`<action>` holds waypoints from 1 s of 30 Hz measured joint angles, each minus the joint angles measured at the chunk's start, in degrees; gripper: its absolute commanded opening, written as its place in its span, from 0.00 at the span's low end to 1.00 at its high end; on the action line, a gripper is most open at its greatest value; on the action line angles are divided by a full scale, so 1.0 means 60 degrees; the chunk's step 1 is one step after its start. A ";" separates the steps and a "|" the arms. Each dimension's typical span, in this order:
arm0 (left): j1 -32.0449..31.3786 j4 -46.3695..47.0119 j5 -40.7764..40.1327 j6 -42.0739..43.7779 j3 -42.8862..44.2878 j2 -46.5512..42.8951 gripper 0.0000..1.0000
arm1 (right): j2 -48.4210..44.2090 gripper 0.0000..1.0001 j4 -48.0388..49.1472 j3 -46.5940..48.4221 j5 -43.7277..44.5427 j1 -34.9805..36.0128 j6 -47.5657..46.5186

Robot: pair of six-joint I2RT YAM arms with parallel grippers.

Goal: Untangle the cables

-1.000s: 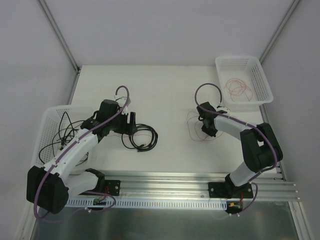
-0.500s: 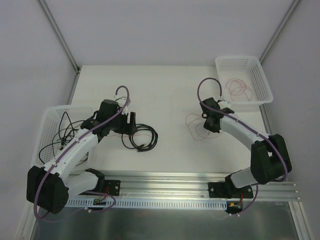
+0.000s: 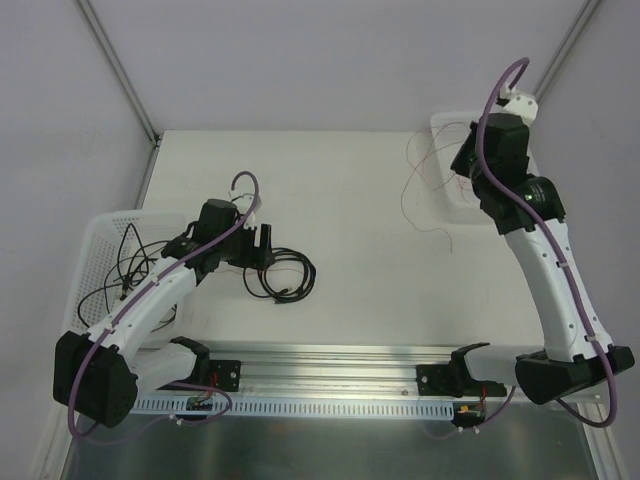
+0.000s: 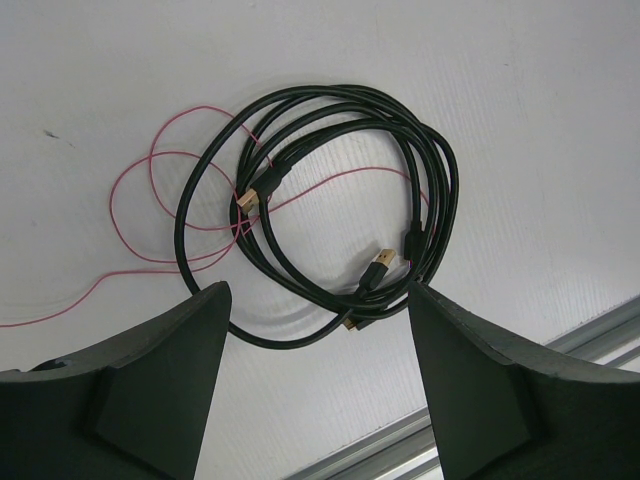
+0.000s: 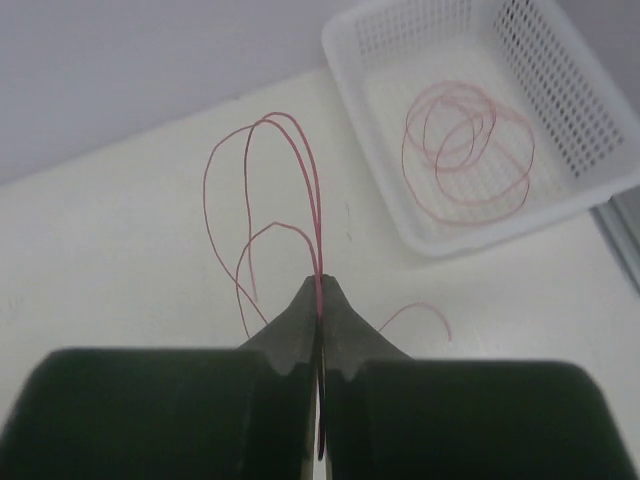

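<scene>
Bright, even light is seen throughout, faint shadows are cast beside the cables (image 4: 440, 200), and the right wrist view is rendered slightly blurred.

- The right arm (image 3: 545, 265) has swung up from the middle of the tabletop (image 3: 340, 190) and now reaches high toward the white basket (image 3: 436, 124) at the far right.
- The right end effector (image 5: 320, 290) has pinched fully closed on a red wire (image 5: 317, 235).
- That red wire, which lay on the tabletop before, now hangs from it in loose loops near the white basket.
</scene>
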 measured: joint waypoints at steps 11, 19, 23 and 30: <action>0.0000 -0.0004 -0.0004 0.0004 0.0000 0.0120 0.72 | 0.0871 0.01 0.2124 0.2572 0.0084 -0.1475 -0.2783; 0.0000 -0.0007 0.0007 0.0004 0.0000 0.0393 0.72 | 0.2725 0.01 0.3071 0.3217 -0.0397 -0.3344 -0.3085; 0.0000 -0.0004 0.0015 0.0004 0.0000 0.0448 0.73 | 0.3486 0.01 0.3315 0.2667 -0.0801 -0.4014 -0.2900; 0.0000 -0.0007 0.0102 0.0004 0.0000 0.0685 0.73 | 0.5563 0.48 0.3187 0.1599 -0.1486 -0.5034 -0.2080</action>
